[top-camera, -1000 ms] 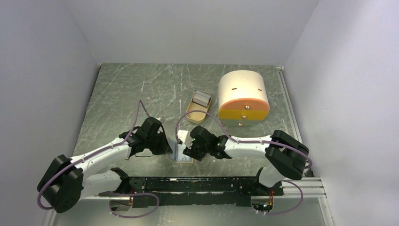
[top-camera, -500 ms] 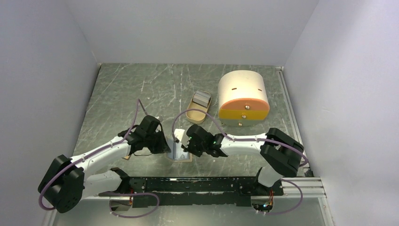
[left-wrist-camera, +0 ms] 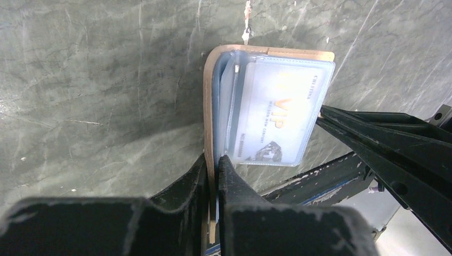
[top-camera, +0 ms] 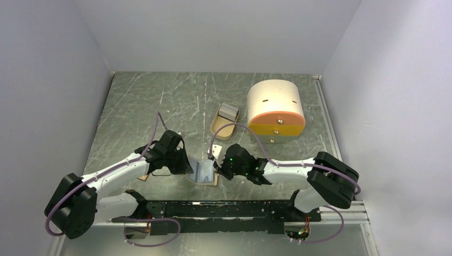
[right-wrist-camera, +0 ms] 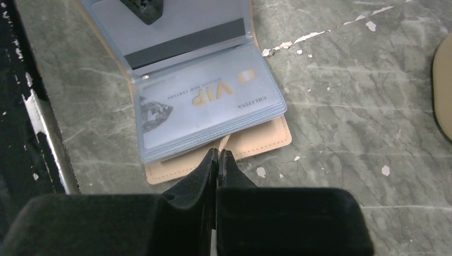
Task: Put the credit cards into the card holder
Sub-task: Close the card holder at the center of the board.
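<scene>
Card holder open on table, near centre, between both tools. Left tool clamped shut on its tan cover edge. Right tool fully closed, nearer the sleeves. In my right wrist view holder sits at 12 o'clock, long axis roughly 9-to-3. I can't tell whether tips pinch tab. Light blue card in clear sleeve, striped card in the sleeve beyond it.
</scene>
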Robot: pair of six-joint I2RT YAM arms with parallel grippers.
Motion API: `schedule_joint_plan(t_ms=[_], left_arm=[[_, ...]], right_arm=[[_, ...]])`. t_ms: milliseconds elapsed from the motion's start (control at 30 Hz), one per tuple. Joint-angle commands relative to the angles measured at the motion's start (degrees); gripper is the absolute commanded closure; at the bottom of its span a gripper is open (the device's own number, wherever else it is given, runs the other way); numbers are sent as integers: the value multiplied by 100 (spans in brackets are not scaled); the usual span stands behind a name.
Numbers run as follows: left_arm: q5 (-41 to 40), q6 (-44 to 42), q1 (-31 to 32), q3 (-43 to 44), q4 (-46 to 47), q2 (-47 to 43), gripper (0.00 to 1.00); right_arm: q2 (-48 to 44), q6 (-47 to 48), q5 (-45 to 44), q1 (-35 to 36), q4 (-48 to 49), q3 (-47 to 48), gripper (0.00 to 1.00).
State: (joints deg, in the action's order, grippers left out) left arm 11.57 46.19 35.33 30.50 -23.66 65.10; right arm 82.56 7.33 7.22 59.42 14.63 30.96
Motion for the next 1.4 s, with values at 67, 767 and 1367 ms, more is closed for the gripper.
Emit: schedule_joint_plan(t_ms=[67,767,1367], left_arm=[[-137,-110,-45,208,-271,127,88],[-220,-96,-44,331,-241,539,88],[528,-158,-47,462,109,451,75]], right_arm=[[-427,235,891,-290,457,-321,100],[-418,1167,2541,-528,857,-345,100],[-420,1879,3238,-532,1586,-455,100]])
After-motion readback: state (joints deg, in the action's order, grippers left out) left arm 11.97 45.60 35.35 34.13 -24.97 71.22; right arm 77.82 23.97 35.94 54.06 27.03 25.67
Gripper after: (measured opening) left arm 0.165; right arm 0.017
